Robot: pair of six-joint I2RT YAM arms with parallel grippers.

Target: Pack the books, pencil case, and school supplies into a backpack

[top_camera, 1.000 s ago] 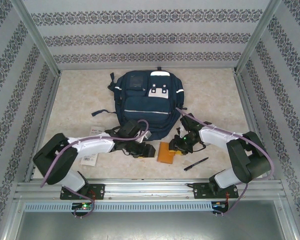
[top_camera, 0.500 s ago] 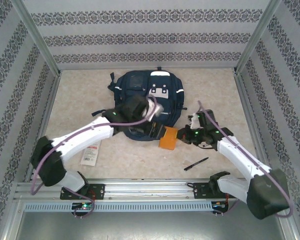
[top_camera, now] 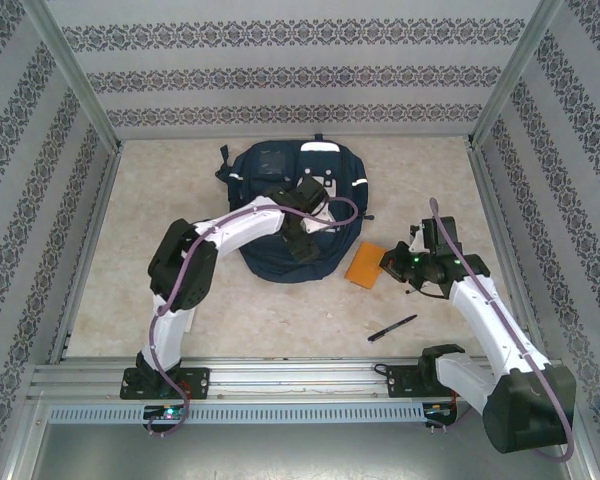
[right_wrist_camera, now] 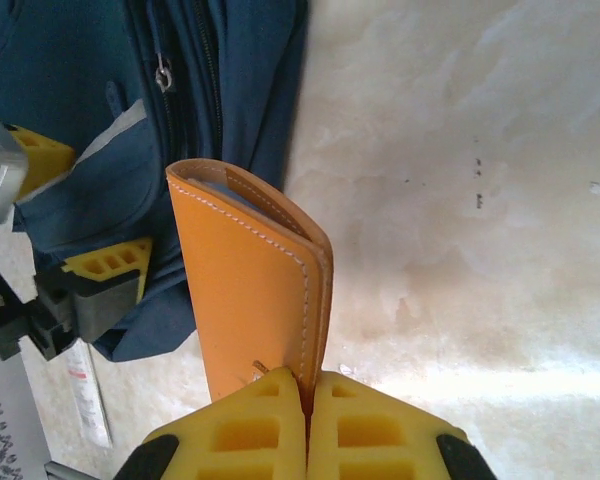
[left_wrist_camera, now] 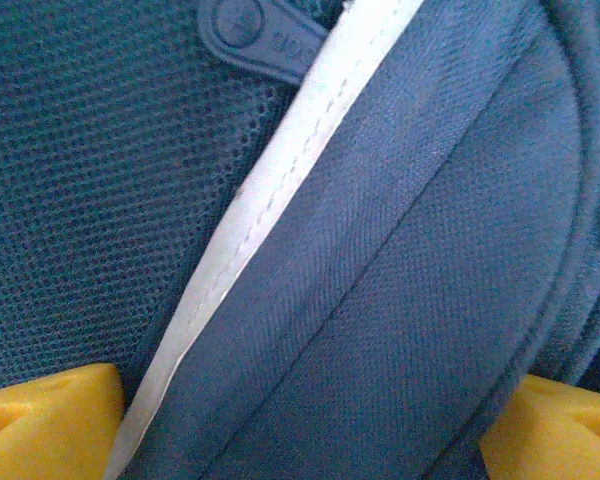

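Observation:
The navy backpack [top_camera: 270, 175] lies flat at the table's far middle. My left gripper [top_camera: 305, 238] hangs over its front, open, and its yellow fingertips [left_wrist_camera: 45, 420] straddle a wide fold of blue fabric with a pale stripe [left_wrist_camera: 270, 190]. My right gripper [right_wrist_camera: 305, 395] is shut on the bottom edge of an orange leather pencil case [right_wrist_camera: 250, 290], held just right of the backpack [right_wrist_camera: 230, 80]; from above the case [top_camera: 363, 263] sits off the bag's lower right corner. A black pen [top_camera: 392, 328] lies on the table near the front. The books are hidden.
A white packet with red print [right_wrist_camera: 88, 395] lies on the table beyond the backpack's edge. Metal frame posts and patterned walls enclose the pale table [top_camera: 450, 190]. Bare surface lies right of the backpack.
My left arm swung from the table's front up onto the backpack and its jaws opened. My right gripper shut on the orange case, lifted it and carried it to the right.

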